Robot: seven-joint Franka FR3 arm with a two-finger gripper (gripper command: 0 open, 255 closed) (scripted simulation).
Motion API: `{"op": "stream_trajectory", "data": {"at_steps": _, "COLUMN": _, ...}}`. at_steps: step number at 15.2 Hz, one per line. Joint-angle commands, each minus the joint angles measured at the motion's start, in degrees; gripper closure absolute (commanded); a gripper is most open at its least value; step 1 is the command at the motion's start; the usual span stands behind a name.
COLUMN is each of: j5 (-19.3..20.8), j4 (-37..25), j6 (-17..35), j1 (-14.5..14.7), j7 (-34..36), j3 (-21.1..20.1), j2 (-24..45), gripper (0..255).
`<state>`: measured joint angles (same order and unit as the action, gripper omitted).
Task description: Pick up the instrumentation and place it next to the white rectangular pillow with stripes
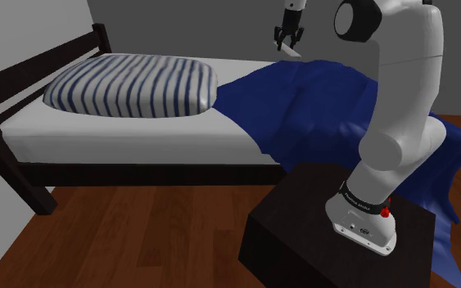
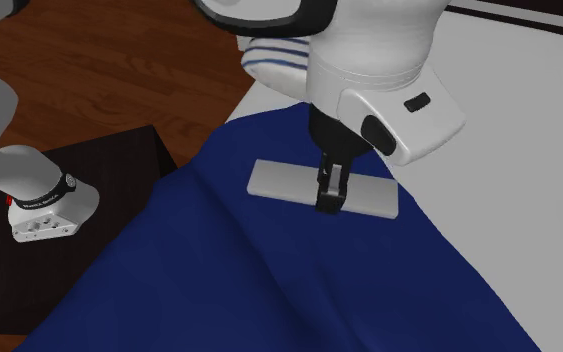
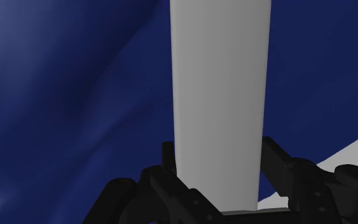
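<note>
Half of the job at most is looking done. The black gripper [image 2: 329, 203] is straddling the flat grey slab [image 2: 289, 180] that is standing in for the instrumentation. In the wrist view its two fingers are pressing against the slab's long edges, so I am judging it clamped across the narrow width, near the middle of its length. The slab is held in the air above the blue blanket [image 2: 269, 280], which is draping over one end of the bed [image 1: 24, 123]. It is clearing the cloth, since a gap is showing beneath it in the shoulder view. Carrying and setting down are still waiting to be done. The white pillow with blue stripes [image 1: 130, 86] is sitting on the bare mattress at the headboard end, well apart from the slab and toward the shoulder view's left. Open mattress is showing between the pillow and the blanket's edge, which is looking like the natural spot for the drop.
</note>
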<state>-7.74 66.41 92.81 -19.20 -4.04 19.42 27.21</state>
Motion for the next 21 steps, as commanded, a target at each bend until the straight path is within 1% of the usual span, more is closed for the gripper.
{"op": "stream_trajectory", "data": {"at_steps": 1, "j5": 0.81, "j4": 2.9, "j6": 0.94, "j1": 2.53, "j7": 2.59, "j3": -0.43, "j2": -2.07, "gripper": 255}}
{"op": "stream_trajectory", "data": {"at_steps": 6, "j5": 2.48, "j4": 8.26, "j6": 2.7, "j1": 7.87, "j7": 8.69, "j3": -1.81, "j2": -5.85, "gripper": 255}}
{"op": "stream_trajectory", "data": {"at_steps": 11, "j5": 3.66, "j4": 11.02, "j6": 3.5, "j1": 12.61, "j7": 14.9, "j3": -3.54, "j2": -7.94, "gripper": 255}}
{"op": "stream_trajectory", "data": {"at_steps": 16, "j5": 4.42, "j4": 11.54, "j6": 3.54, "j1": 16.92, "j7": 21.06, "j3": -5.45, "j2": -8.47, "gripper": 255}}
{"op": "stream_trajectory", "data": {"at_steps": 21, "j5": 4.85, "j4": 9.87, "j6": 2.88, "j1": 20.94, "j7": 27.05, "j3": -7.39, "j2": -7.46, "gripper": 255}}
